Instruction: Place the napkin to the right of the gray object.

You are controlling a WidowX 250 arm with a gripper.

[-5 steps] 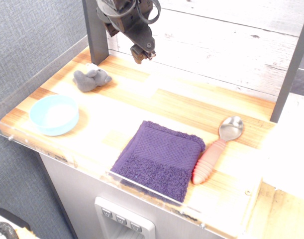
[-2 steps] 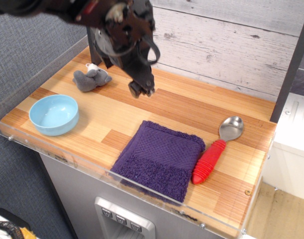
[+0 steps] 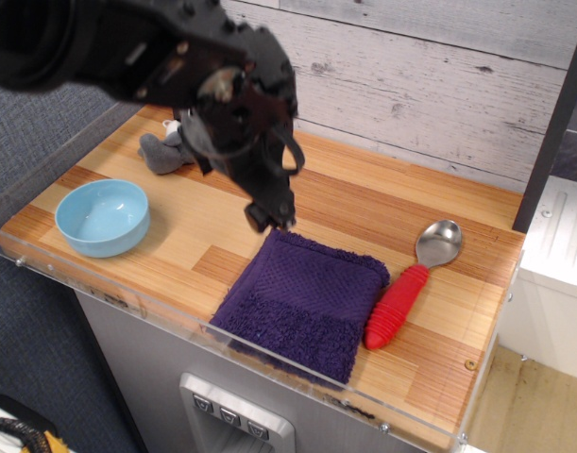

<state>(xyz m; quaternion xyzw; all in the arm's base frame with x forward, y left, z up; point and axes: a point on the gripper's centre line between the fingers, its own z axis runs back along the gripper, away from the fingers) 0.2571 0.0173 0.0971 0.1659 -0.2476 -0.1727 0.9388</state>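
Observation:
The dark purple folded napkin [image 3: 307, 300] lies flat at the front middle of the wooden table. The gray plush toy [image 3: 162, 151] sits at the back left, partly hidden behind my arm. My black gripper [image 3: 269, 217] hangs just above the napkin's back left corner, its tips close together. Whether it touches the cloth I cannot tell, and it holds nothing that I can see.
A light blue bowl [image 3: 102, 216] stands at the front left. A silver spoon with a red handle [image 3: 409, 283] lies right beside the napkin's right edge. A clear acrylic rim [image 3: 99, 288] runs along the table's front and left. A plank wall [image 3: 430, 75] stands behind.
My gripper has come down and forward from high at the back to just over the napkin's back left corner. The arm now covers part of the gray toy. The objects have not moved.

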